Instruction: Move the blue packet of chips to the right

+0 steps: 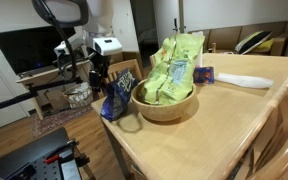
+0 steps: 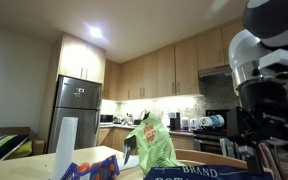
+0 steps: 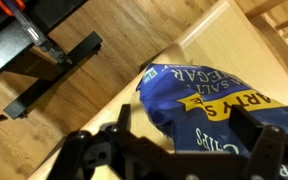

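Your gripper point(image 3: 184, 140) hangs wide open with one finger over the blue packet of chips point(image 3: 209, 105) and the other off its side, holding nothing. The packet leans at the wooden bowl's point(image 1: 169, 108) nine o'clock, by the table point(image 1: 224, 125) edge. The grasp and the move right are both left. In the wrist view you can read "ARTY S" and "EGAR"; in an exterior view, "BRAND".

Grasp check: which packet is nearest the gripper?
The dark blue chip bag beside the wooden bowl, by the gripper; the light green packets sit in the bowl, the small blue packet behind it.
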Motion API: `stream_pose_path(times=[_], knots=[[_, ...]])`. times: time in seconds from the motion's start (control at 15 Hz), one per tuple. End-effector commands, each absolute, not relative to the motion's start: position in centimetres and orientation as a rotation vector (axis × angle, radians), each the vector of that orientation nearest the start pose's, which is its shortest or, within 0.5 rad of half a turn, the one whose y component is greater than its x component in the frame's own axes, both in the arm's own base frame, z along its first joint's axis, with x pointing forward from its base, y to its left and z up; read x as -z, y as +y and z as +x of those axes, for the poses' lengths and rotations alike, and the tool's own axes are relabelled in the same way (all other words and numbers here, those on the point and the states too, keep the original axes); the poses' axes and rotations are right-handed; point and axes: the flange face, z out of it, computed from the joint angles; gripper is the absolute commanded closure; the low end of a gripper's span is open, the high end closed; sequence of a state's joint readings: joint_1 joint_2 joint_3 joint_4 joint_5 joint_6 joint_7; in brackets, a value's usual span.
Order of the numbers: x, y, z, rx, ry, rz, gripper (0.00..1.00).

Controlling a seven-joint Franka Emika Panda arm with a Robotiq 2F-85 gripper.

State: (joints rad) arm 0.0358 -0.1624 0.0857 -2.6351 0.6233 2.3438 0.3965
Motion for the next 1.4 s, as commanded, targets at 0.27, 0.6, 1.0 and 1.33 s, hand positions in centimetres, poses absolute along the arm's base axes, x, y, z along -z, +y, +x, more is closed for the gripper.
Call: stream_pose_path(times=[0.27,0.6,1.0,1.33], knots=[[-30.3,6.0,40.8,-0.389,1.025,-2.395,0.0],[-30.6,5.1,41.6,-0.245,1.102,-2.316,0.0],[-29.4,4.3,41.5,-0.075,1.16,-2.456,0.0],[-28.3,4.1,41.0,-0.055,1.205,-2.55,0.0]])
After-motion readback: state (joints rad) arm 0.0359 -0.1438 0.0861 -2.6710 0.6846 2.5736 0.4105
